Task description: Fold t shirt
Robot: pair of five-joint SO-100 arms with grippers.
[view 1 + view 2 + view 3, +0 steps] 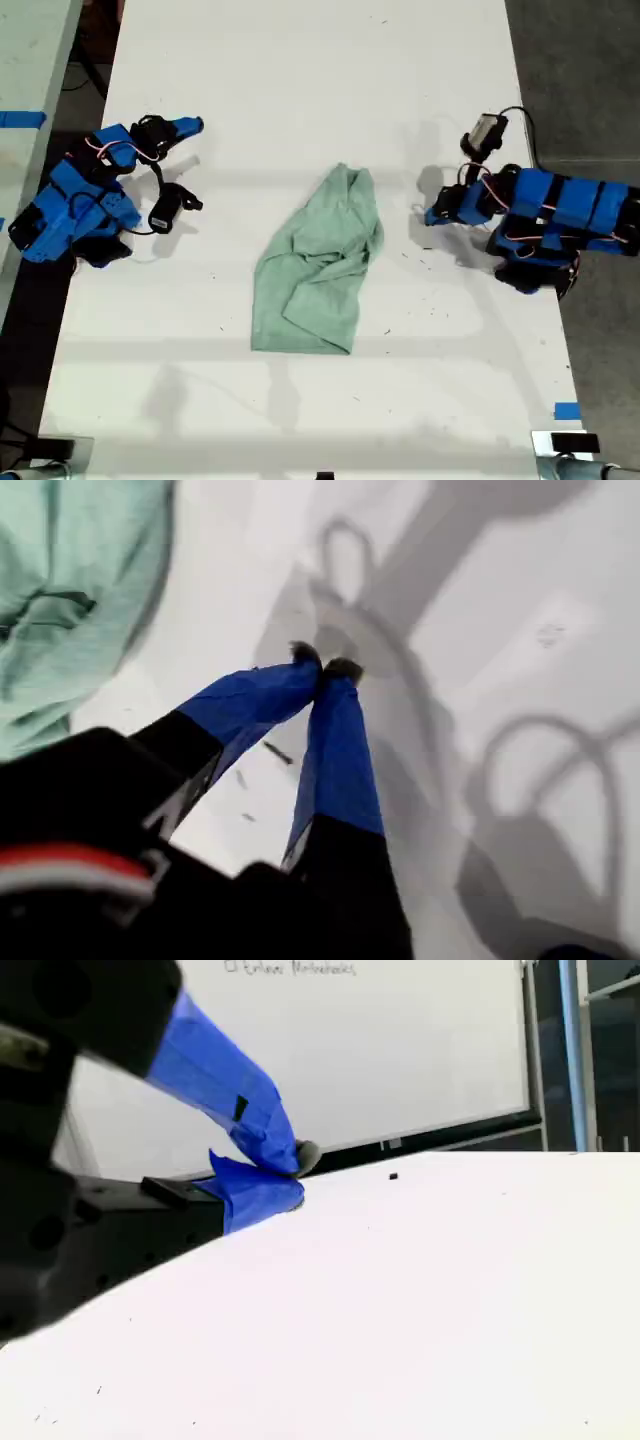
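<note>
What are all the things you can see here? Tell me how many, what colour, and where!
t shirt: one, pale mint green, crumpled in the middle of the table.
table: one, white, under everything.
tape pieces: two, blue, one at each side edge of the exterior view.
whiteboard: one, white, behind the table in the second wrist view.
arms: two, blue and black, one at each side of the exterior view.
my first claw: shut, empty, beside the shirt.
my second claw: shut, empty.
</note>
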